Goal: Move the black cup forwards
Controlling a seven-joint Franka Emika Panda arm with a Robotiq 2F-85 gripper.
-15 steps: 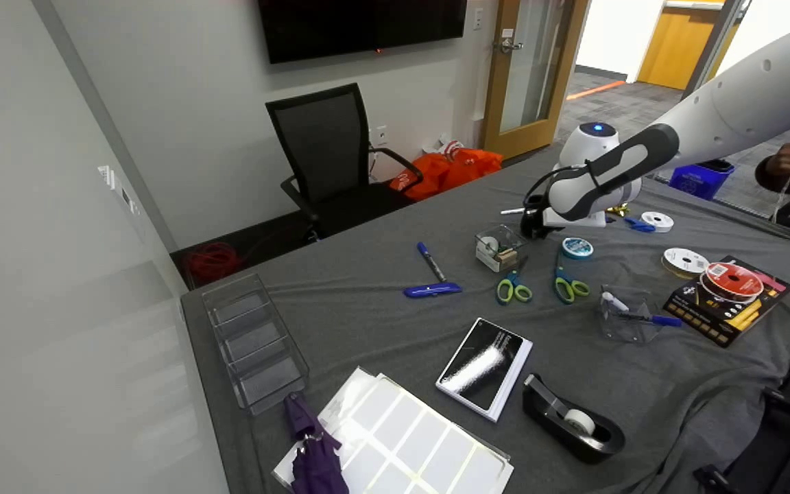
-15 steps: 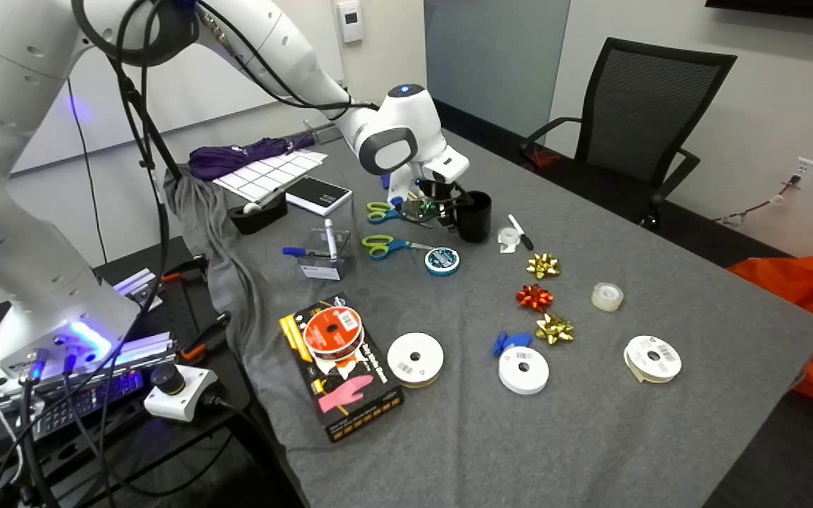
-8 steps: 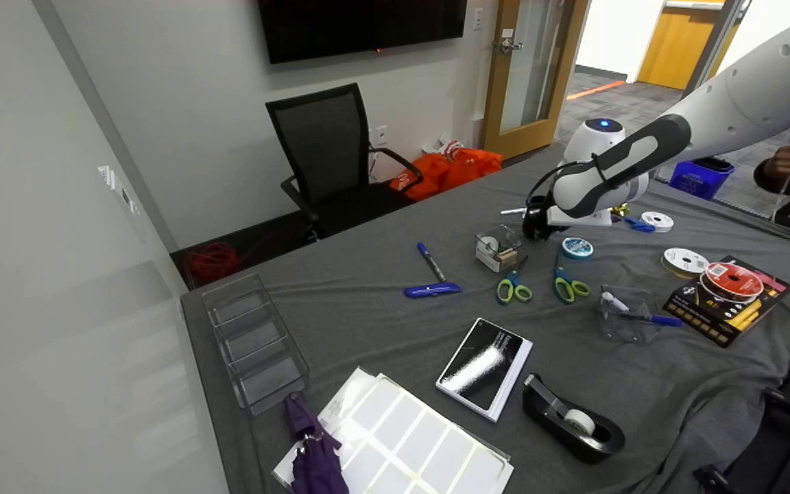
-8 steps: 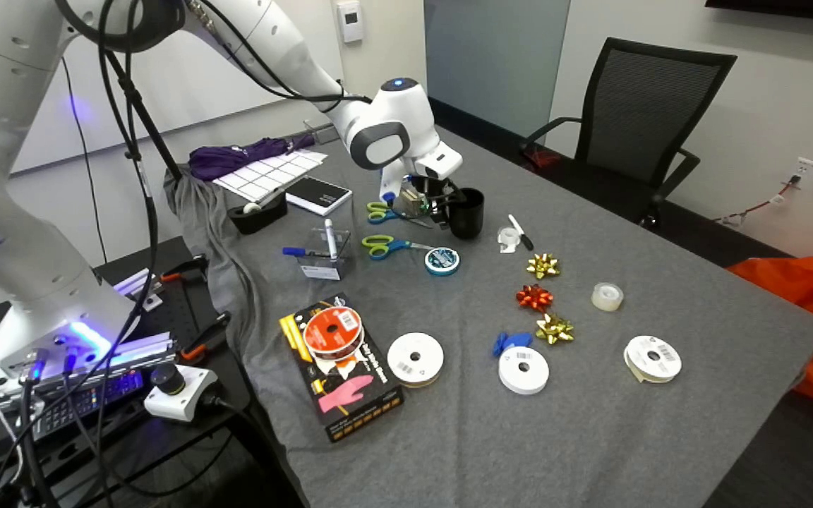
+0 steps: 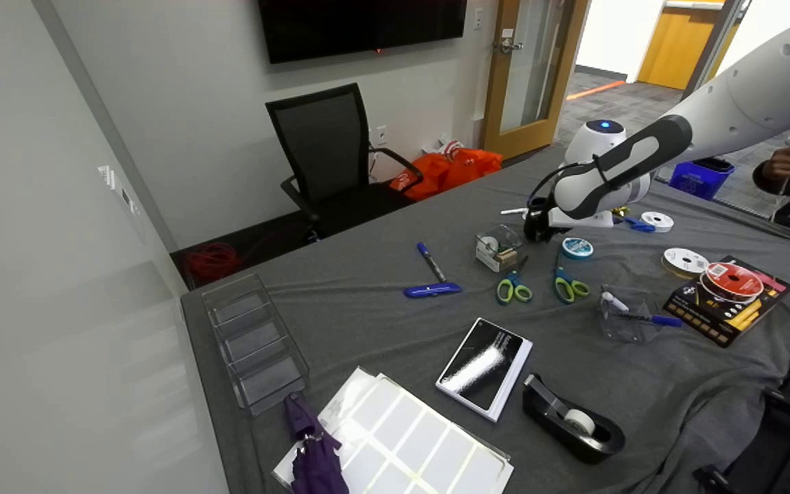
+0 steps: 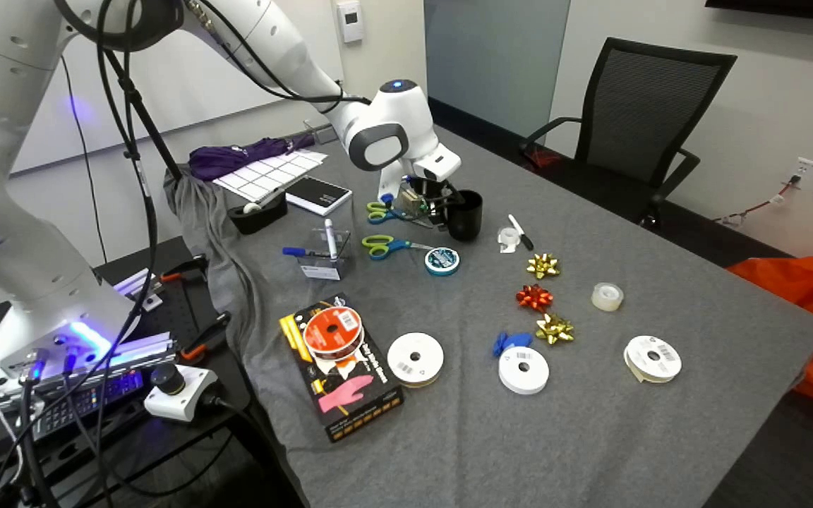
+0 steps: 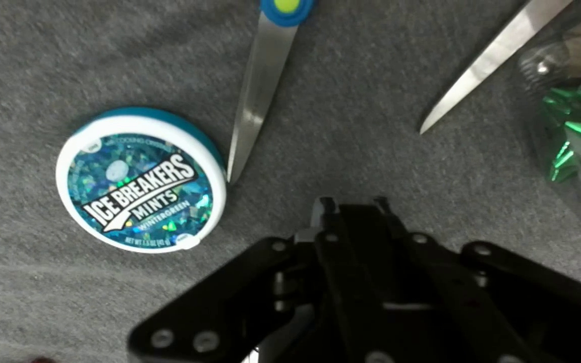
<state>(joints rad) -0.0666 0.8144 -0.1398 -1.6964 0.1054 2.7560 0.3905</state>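
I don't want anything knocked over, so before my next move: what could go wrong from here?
The black cup might tip or slip: the gripper is close at its side, but a firm grip can't be confirmed.
A low sweep could catch the mint tin or the scissors beside it, both near the gripper.
Shifting the cup toward the marker and tape roll could knock them; both lie nearby.

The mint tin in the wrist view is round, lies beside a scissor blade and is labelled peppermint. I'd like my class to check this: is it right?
Not quite: the flavour is wrong. In the wrist view, the mint tin is labelled wintergreen. It is round and lies beside a scissor blade, as you say.
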